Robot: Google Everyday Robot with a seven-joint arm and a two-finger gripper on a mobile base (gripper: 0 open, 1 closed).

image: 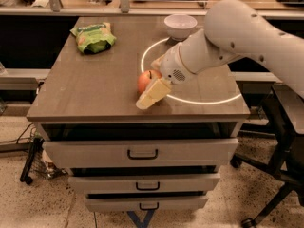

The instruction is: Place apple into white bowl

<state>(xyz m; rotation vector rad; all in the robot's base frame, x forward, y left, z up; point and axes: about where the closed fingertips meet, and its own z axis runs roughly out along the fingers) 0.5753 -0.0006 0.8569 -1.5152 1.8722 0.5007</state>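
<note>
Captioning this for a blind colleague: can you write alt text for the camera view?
A white robot arm reaches in from the right, its gripper at an orange-red apple near the front of a brown cabinet top. A white bowl stands at the back, apart from the apple; a green snack bag lies back left.

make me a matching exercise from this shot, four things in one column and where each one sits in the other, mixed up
Things:
1. apple
2. white bowl
3. green snack bag
4. gripper

Places:
a. far part of the tabletop, picture left
b. low over the front of the tabletop, right at the apple's near side
c. far edge of the tabletop, just right of middle
d. middle of the tabletop, partly hidden behind the gripper

Pairs: 1-d, 2-c, 3-a, 4-b
</note>
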